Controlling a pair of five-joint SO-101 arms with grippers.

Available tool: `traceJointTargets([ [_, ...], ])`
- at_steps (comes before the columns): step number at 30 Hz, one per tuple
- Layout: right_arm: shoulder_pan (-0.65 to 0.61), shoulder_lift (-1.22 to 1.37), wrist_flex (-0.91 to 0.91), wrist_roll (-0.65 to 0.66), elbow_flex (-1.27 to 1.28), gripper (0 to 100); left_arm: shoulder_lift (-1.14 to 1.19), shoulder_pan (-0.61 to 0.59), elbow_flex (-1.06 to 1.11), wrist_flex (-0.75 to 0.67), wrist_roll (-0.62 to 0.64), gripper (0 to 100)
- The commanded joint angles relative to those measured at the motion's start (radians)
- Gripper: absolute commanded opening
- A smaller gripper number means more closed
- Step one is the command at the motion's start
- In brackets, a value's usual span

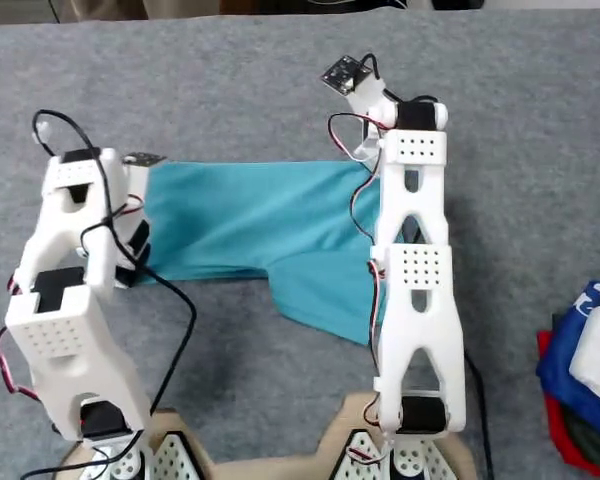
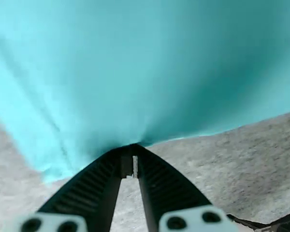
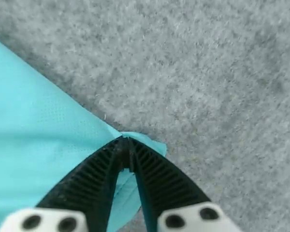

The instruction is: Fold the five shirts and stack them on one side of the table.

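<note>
The right gripper (image 3: 127, 145) has two black fingers (image 3: 159, 180) with little ridges on them. The tips are pressed tight together and pinch one corner of the blue-green shirt (image 3: 34, 130). A tiny bit of that corner pokes out past the tips. The shirt lies on a fuzzy grey cover (image 3: 208, 72) (it looks like felt).

The grey felt-covered table (image 1: 230, 60) carries a teal shirt (image 1: 250, 215) spread flat from its centre toward 9 o'clock, with one flap trailing toward 6 o'clock. At 4 o'clock, by the edge, sits a pile of folded shirts (image 1: 580, 390).
</note>
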Motion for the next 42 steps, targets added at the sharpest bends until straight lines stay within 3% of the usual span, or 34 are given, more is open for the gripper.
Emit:
traceJointTargets([
  [1, 0.01, -0.015, -0.018, 0.012, -0.039, 0.5, -0.004, -0.023, -0.137, 0.061, -0.006, 2],
  [7, -0.021, -0.11, 0.008, 0.014, -0.041, 0.5, -0.004, 0.035, -0.44, 0.198, 0.063, 2],
  [11, -0.036, -0.226, 0.06, 0.015, -0.041, 0.5, 0.005, 0.057, -0.631, 0.212, 0.112, 2],
  [15, -0.065, -0.383, 0.196, 0.104, -0.038, 0.8, 0.007, 0.064, -0.641, 0.218, 0.109, 2],
  [20, -0.105, -0.575, 0.203, 0.176, 0.061, 0.9, -0.005, 0.066, -0.611, 0.226, 0.101, 2],
  [25, -0.159, -0.881, 0.203, 0.259, 0.507, 1.9, -0.068, 0.052, -0.552, 0.261, 0.083, 2],
  [32, -0.262, -1.455, 0.089, 0.417, 1.4, 18.5, -0.519, 0.035, -0.193, 0.199, 0.084, 2],
  [37, -0.269, -1.77, -0.063, 0.505, 1.916, 21.4, -0.842, -0.064, 0.13, 0.066, 0.12, 2],
  [42, -0.271, -1.919, -0.081, 0.546, 2.239, 21.4, -0.947, -0.201, 0.341, 0.044, 0.086, 2],
])
